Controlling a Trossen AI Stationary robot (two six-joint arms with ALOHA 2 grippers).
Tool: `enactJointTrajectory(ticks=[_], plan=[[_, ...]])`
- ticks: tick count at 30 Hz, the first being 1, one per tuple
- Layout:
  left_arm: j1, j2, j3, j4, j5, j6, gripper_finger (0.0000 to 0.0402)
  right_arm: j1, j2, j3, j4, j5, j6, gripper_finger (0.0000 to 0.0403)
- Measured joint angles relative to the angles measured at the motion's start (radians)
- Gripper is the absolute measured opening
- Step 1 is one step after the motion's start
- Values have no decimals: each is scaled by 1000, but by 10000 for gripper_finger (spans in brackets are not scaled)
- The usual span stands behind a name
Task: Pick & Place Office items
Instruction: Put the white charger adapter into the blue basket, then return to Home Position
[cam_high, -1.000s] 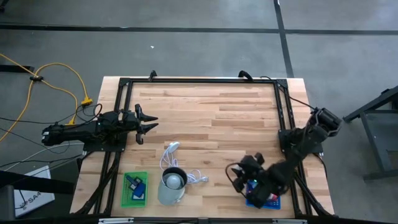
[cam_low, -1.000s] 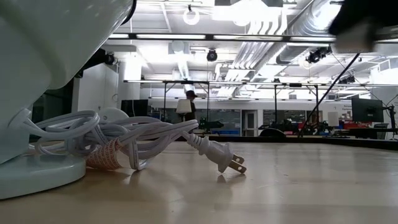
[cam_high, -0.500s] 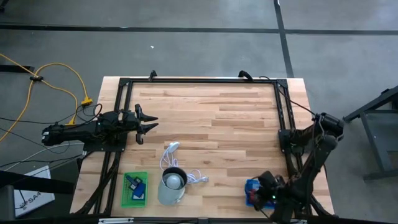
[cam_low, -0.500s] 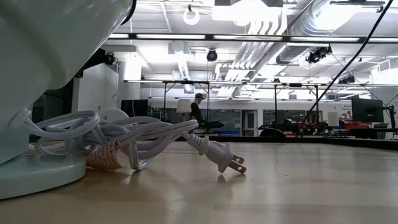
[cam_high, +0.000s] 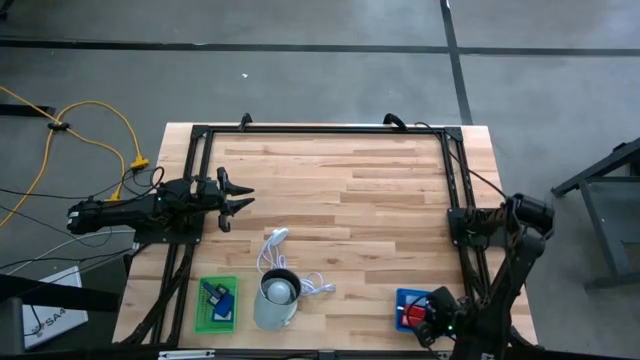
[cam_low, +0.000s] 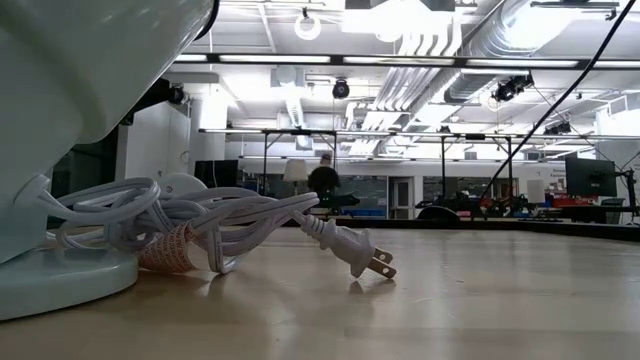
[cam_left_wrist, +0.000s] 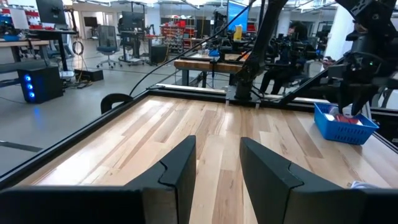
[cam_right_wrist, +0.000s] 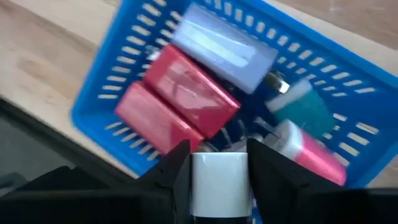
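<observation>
We see the right pincer (cam_right_wrist: 219, 163) low at the near right corner of the tabletop (cam_high: 340, 190), directly over the blue basket (cam_high: 404, 300), pinching a small white block (cam_right_wrist: 219, 177) between its two dark fingers (cam_right_wrist: 175, 167). The white block sits flush against both fingers, above the basket's contents. In the right wrist view the blue basket holds the office items: two red flat pieces (cam_right_wrist: 186, 96) lying side by side, touching; a pale lavender-white flat piece (cam_right_wrist: 222, 46) just beside the upper red one; a teal blocky piece (cam_right_wrist: 309, 111); a pink-and-white piece (cam_right_wrist: 309, 151) next to the teal one. We can't tell what else lies under the pincer.

In the high view the right arm (cam_high: 505, 260) folds down along the right edge of the tabletop, and red and a pale piece show inside the basket there.

The left pincer (cam_high: 236, 199) rests at the left side of the tabletop, well apart from both baskets, fingers (cam_left_wrist: 180, 165) partly spread with nothing between them; we see bare wood in the gap in the left wrist view.

The green basket (cam_high: 217, 303) sits at the near left edge with a few blue and dark pieces (cam_high: 216, 297) inside, too small to tell apart. Just beside it stands the pale lamp (cam_high: 277, 298), touching the white coiled cable (cam_low: 190, 232), whose plug (cam_low: 352, 253) lies flat on the wood.
</observation>
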Motion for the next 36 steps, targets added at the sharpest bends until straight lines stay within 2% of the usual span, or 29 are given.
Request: enactJointTrajectory(ticks=[11,24,36], plan=[[0,0,0,0,0,0,120,-1,23,0,-76,-32,28,151],[0,0,0,0,0,0,120,-4,24,3,-109,24,38,167],[0,0,0,0,0,0,120,-34,24,158,-310,35,-29,184]])
